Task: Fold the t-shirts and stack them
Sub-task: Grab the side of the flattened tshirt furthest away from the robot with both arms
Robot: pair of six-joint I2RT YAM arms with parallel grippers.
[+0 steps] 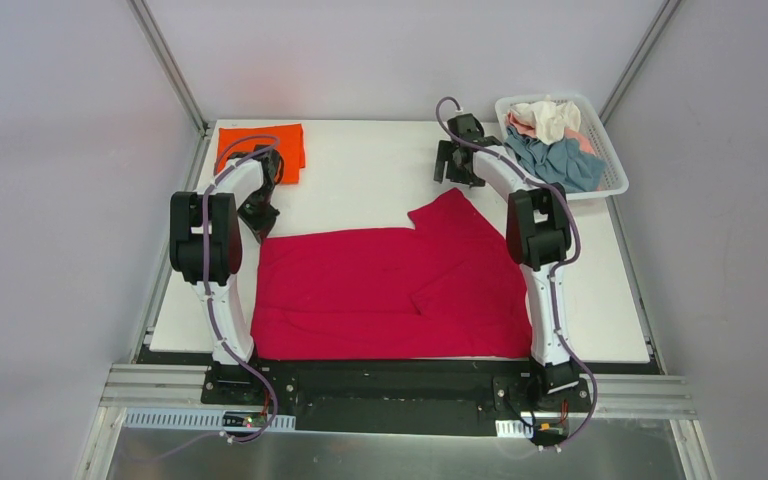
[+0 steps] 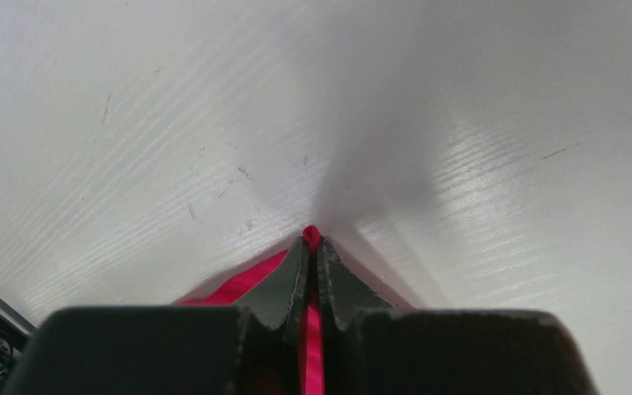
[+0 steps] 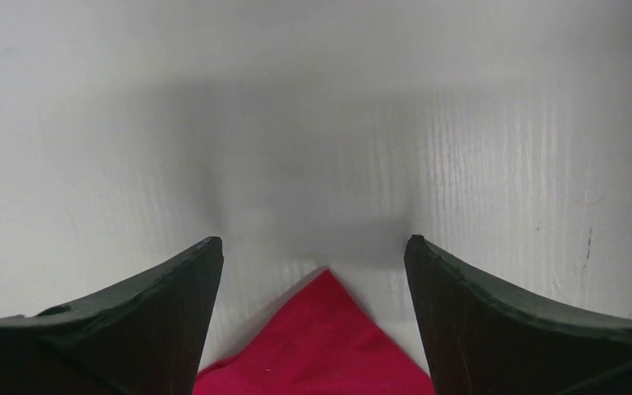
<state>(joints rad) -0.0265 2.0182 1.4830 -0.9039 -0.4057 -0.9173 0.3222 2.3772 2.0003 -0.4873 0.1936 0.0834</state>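
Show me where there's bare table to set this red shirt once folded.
Widest bare table: the far strip between the orange shirt and the right claw, beyond the red shirt. A narrower strip lies right of the right arm, nearer than the basket. Crowded: the near centre, under the red shirt.

White table (image 1: 380, 170) — plain grey walls (image 1: 60, 150), aluminium frame rails (image 1: 169, 60).

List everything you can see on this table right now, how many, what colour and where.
red t-shirt: one, crimson, spread across the near middle
orange t-shirt: one, orange, folded, far left corner
basket: one, white, far right corner
heaped clothes: count unclear, grey-blue, cream, pink, in the basket
table: one, white
left gripper: one, black, shut on the red t-shirt's corner
right gripper: one, black, open near its far tip
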